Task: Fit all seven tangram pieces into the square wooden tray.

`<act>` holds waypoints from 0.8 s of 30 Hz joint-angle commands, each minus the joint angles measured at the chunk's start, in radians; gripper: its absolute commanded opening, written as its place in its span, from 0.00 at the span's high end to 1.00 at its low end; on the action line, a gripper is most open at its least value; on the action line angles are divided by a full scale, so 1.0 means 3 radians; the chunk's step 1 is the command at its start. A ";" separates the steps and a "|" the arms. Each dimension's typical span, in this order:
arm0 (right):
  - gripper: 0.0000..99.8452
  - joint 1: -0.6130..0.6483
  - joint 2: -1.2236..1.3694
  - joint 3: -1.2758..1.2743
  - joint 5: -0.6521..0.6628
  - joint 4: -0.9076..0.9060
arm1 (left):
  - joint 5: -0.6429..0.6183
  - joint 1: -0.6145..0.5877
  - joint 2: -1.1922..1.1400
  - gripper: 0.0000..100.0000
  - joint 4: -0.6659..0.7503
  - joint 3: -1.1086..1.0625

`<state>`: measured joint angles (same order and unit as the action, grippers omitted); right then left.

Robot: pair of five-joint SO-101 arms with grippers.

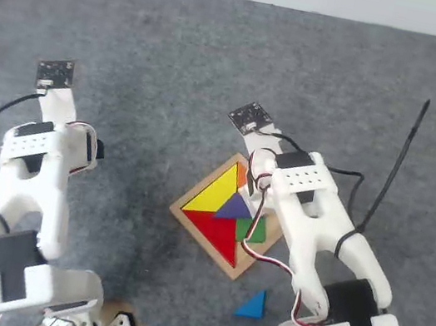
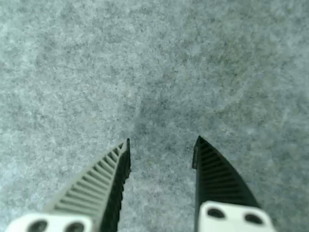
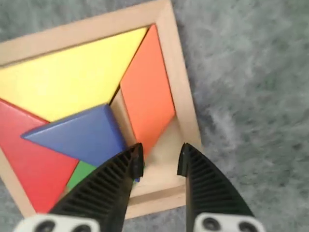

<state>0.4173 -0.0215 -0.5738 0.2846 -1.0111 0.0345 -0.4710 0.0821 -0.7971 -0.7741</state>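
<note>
Right wrist view: right jaws, parted and empty, hover over the tray (image 3: 180, 72) corner gap beside the orange piece (image 3: 147, 92).

I read a pale wooden tray (image 3: 182, 82) with a yellow piece (image 3: 72, 77), an orange piece (image 3: 149, 101), a red piece (image 3: 29, 154), a blue triangle (image 3: 82, 137) and a green piece (image 3: 82, 174) — plus a brighter blue triangle (image 1: 252, 304) on the mottled grey mat (image 1: 176, 63). The left gripper (image 2: 162, 139) has ribbed fingers (image 2: 215, 169) — one pale grey, one black.

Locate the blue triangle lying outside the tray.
High view: the blue triangle lies on the grey mat just past the wooden tray's near corner, beside the right arm.
</note>
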 commanded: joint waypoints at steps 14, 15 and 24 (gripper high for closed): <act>0.86 0.0279 -0.1000 -0.0281 -0.0026 -0.0228 | -0.0010 0.0005 0.0128 0.79 0.0046 0.0008; 0.86 0.0258 -0.1118 -0.0261 -0.0026 -0.0253 | -0.0010 0.0005 0.0128 0.79 0.0046 0.0008; 0.86 0.0760 -0.1123 -0.0373 -0.0026 -0.0049 | -0.0010 0.0010 0.0133 0.79 0.0046 0.0008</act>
<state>0.5861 -0.3759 -0.6874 0.2877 -1.0648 0.0345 -0.4710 0.0821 -0.7971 -0.7741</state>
